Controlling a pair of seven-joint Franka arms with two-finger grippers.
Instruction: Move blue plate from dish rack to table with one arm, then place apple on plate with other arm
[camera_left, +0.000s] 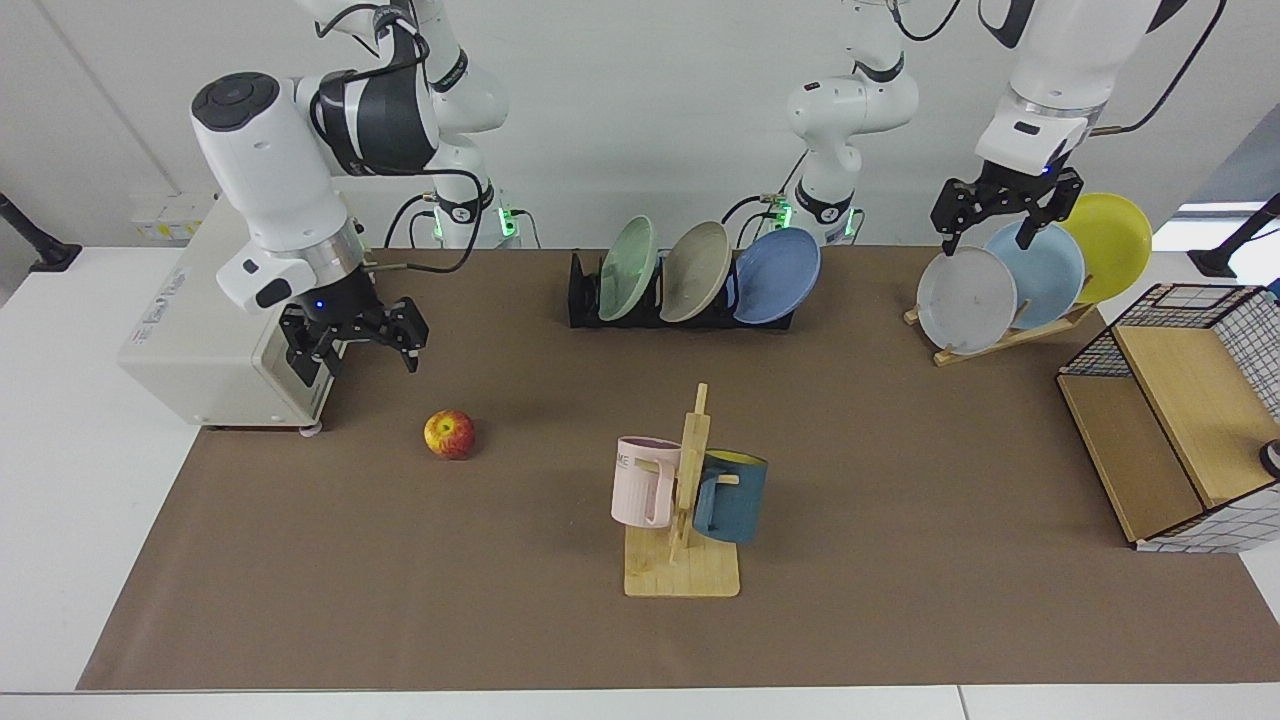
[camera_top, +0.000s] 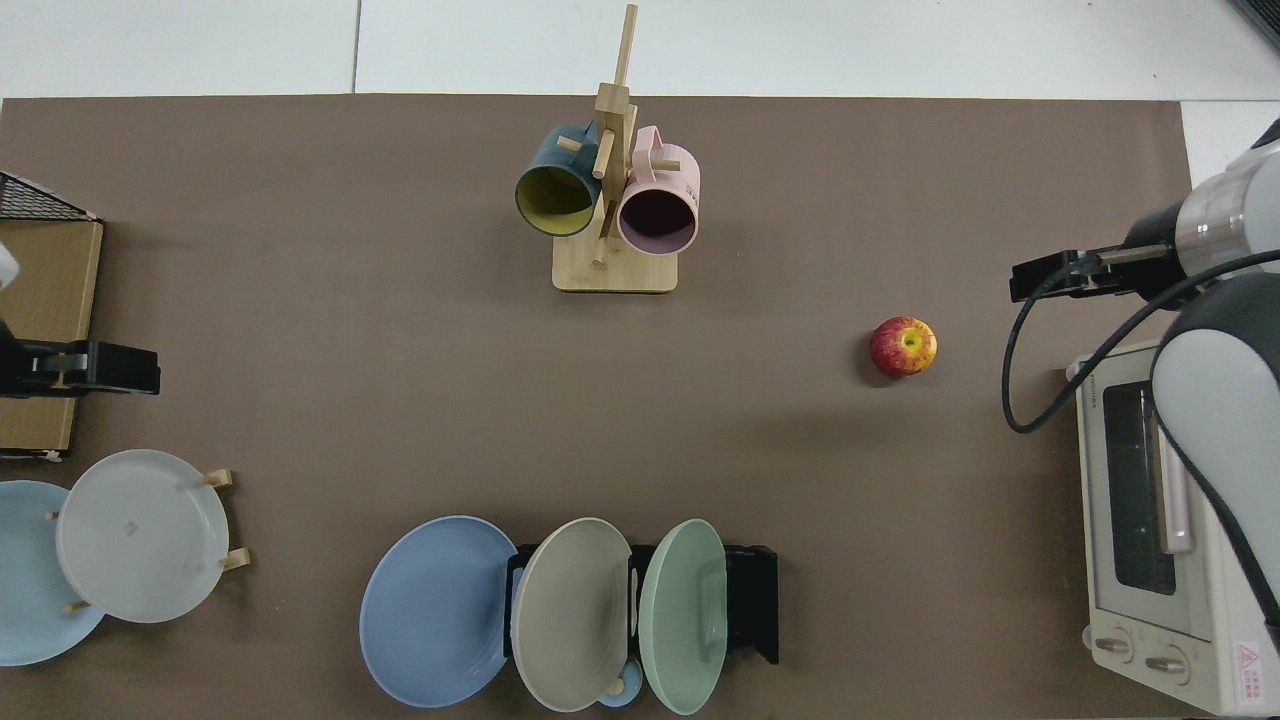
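- Brown-matted table (camera_left: 900, 600): blue plate (camera_left: 778, 275) leans in dish rack (camera_left: 590, 300), well aside of our left gripper (camera_left: 1000, 222), fingers spread, empty.
- We judge it stiff, slippery, breakable; pinch its upper rim.
- Right gripper (camera_left: 362, 345), spread, hangs well above apple (camera_left: 450, 434), off to its side.

One camera is sitting across the table (camera_left: 60, 480), facing both arm bases and the back wall, taking in the whole brown mat from a raised, fairly distant spot. The other is looking straight down from overhead — closer in, cropping the arms at its side edges. Both are sharing the dish rack (camera_left: 585, 300) (camera_top: 755, 600), the apple (camera_left: 449, 434) (camera_top: 903, 347) and the mug stand (camera_left: 683, 570) (camera_top: 612, 272) — turned end for end between them.
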